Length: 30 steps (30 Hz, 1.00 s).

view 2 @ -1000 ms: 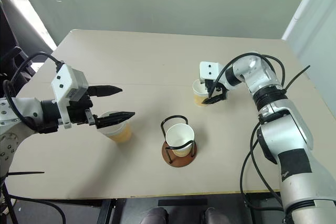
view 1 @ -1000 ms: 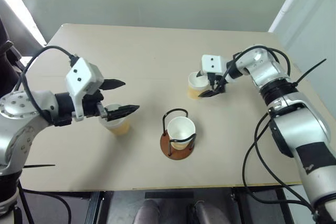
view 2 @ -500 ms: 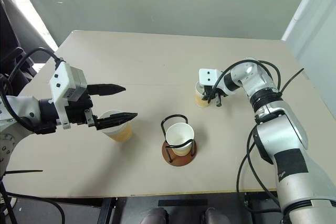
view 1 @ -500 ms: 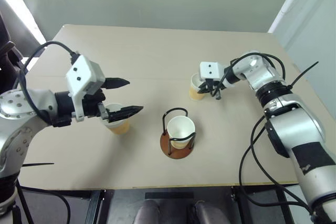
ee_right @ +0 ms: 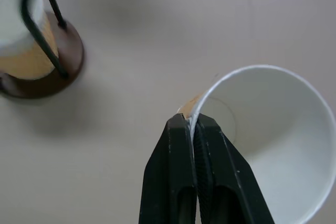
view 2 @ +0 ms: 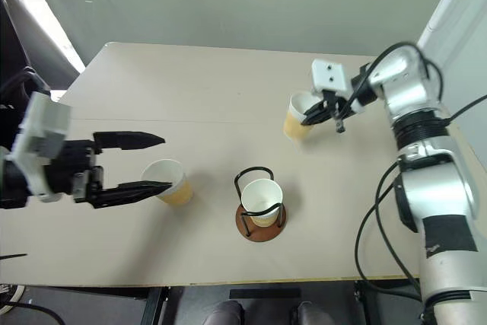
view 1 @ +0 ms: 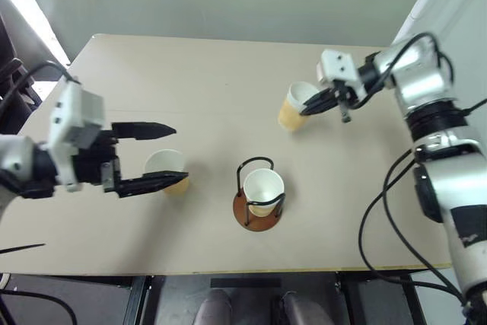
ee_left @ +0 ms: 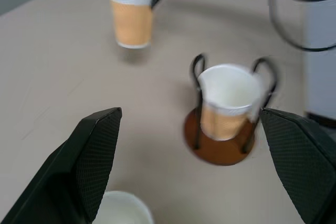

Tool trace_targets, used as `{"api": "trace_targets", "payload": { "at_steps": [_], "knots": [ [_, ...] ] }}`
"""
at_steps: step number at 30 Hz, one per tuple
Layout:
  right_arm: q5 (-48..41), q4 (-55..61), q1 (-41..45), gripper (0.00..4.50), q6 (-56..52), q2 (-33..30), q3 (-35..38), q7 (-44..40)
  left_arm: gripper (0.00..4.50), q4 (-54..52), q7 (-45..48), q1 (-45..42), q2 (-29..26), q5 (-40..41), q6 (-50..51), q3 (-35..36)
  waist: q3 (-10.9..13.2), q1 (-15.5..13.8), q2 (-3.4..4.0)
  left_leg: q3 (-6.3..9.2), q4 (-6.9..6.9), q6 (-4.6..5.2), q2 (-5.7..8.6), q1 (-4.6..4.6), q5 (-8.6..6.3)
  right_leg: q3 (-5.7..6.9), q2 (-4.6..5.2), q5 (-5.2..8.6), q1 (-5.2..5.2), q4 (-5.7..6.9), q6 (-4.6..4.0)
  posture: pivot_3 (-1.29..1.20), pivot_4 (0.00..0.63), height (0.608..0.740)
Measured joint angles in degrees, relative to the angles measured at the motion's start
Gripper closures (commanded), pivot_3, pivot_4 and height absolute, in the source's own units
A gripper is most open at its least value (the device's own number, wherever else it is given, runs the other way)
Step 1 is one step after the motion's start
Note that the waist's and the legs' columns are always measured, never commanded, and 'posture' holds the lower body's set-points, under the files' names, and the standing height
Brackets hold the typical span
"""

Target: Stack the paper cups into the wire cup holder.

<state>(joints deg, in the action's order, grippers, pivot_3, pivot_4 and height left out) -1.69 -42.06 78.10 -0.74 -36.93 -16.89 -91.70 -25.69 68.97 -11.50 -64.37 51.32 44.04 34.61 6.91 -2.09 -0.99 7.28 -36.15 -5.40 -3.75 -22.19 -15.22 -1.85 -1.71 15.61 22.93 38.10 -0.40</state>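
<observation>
My right gripper point(view 1: 308, 109) is shut on the rim of a paper cup point(view 1: 294, 106), which hangs tilted above the far right of the table. In the right wrist view its fingers point(ee_right: 181, 145) pinch the white rim of that cup point(ee_right: 268, 145). The wire cup holder point(view 1: 256, 214) stands at the centre front with a second paper cup point(view 1: 263, 187) upright inside it. A third paper cup point(view 1: 163, 168) stands on the table to the left. My left gripper point(view 1: 176, 154) is open, its two fingers spread above and either side of that cup.
The tan table point(view 1: 213, 81) has its front edge just below the holder and its right edge under my right arm. Black cables point(view 1: 380, 211) hang beside the right arm. A grey wall stands behind the table.
My right gripper has shut on the cup's rim and lifted it off the table, up and to the right. My left gripper has drawn back to the left, still open.
</observation>
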Motion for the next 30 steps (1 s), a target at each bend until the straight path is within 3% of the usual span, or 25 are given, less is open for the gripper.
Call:
{"api": "trace_targets", "payload": {
  "at_steps": [5,11,14,30],
  "knots": [
    [-16.7,24.2,-5.3,4.44,-16.0,-9.3,-2.0,-0.5,0.0,0.6,5.8,6.1,-0.9,3.9,2.8,6.7,0.0,0.4,0.0,-0.08,-0.05,0.0,-0.01,0.25,0.0,-0.04,-0.14,0.0,-0.34,-0.05,0.0,0.0,0.15,0.74],
    [-28.2,41.3,-9.6,4.44,-27.7,-11.5,-2.5,-0.6,0.0,-0.9,9.1,12.3,-1.6,4.4,4.3,8.7,0.0,1.0,-0.03,-0.13,-0.39,0.07,-0.07,0.75,-0.06,-0.41,-0.8,0.0,-0.82,-0.15,0.0,0.0,0.15,0.74],
    [-28.5,45.3,-11.4,4.44,-30.6,-9.4,-2.6,-0.4,0.0,-1.6,9.2,14.4,-1.8,2.4,3.6,8.4,0.0,1.3,0.0,-0.17,-0.37,0.81,-0.17,1.23,-0.5,-1.13,-1.18,0.02,-1.11,-0.05,-0.03,0.0,0.15,0.74],
    [-21.3,47.8,-15.5,4.44,-30.0,-4.2,-4.5,1.6,0.0,-3.2,8.1,15.8,-2.0,-0.6,1.8,8.1,0.0,1.5,-0.01,0.02,-0.58,1.05,-0.22,1.16,-0.73,-1.51,-1.37,0.02,-0.96,-0.08,-0.02,0.0,0.15,0.74]
  ]
}}
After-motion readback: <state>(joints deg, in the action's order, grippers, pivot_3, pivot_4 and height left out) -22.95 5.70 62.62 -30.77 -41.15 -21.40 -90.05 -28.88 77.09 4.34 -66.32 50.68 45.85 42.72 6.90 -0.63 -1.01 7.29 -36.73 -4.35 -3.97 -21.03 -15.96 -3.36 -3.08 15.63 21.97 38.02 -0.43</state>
